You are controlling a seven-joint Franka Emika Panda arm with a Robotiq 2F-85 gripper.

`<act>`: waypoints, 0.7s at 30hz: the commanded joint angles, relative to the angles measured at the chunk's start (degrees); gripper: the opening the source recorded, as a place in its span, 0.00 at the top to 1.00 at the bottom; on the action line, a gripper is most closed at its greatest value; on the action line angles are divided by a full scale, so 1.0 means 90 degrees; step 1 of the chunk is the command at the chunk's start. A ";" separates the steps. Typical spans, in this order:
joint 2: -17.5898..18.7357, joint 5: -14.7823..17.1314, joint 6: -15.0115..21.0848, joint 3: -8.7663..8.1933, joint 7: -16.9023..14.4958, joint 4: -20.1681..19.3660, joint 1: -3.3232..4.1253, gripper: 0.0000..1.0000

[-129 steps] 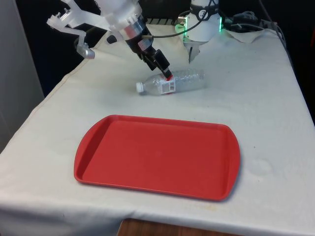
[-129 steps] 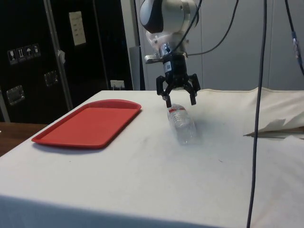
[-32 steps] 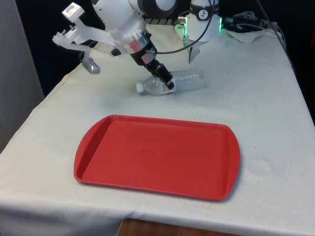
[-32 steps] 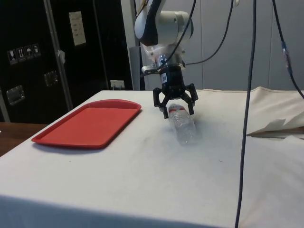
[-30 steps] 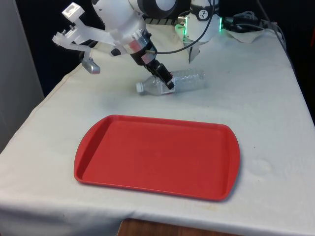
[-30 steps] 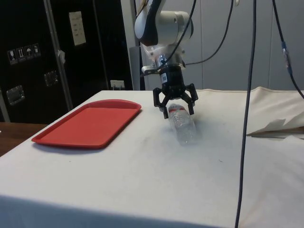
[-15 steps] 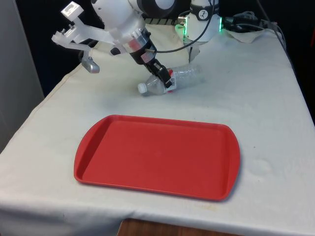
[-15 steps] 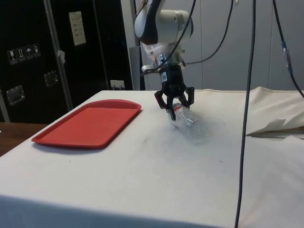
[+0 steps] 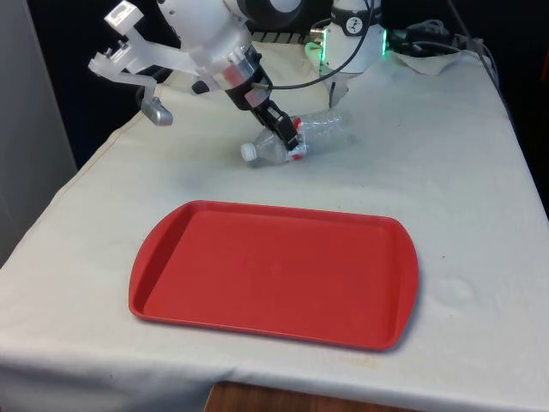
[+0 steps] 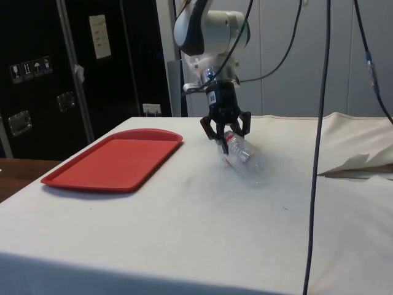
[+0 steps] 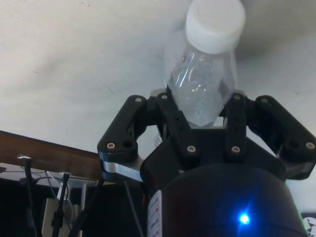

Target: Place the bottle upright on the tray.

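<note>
The gripper is clamped on the clear water bottle near its neck, bottle tilted, cap end low. The red tray lies well apart, nearer the table edge, with bare white cloth between.

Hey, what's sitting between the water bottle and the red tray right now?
Nothing: in the front view, bare white cloth separates the water bottle, held by the gripper, from the red tray.

White arm reaches down (wrist tilted); gripper fingers clamped on the bottle.
</note>
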 commanded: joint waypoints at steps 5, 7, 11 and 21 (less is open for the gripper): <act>-0.0013 -0.0013 0.0000 0.0000 0.0025 0.0000 0.0013 0.66; -0.0083 -0.0032 -0.0025 -0.0019 0.0051 -0.0013 0.0025 0.66; -0.0178 -0.0057 -0.0064 -0.0032 0.0051 -0.0038 0.0025 0.66; -0.0541 -0.0153 -0.0216 -0.0089 0.0095 -0.0146 0.0045 0.66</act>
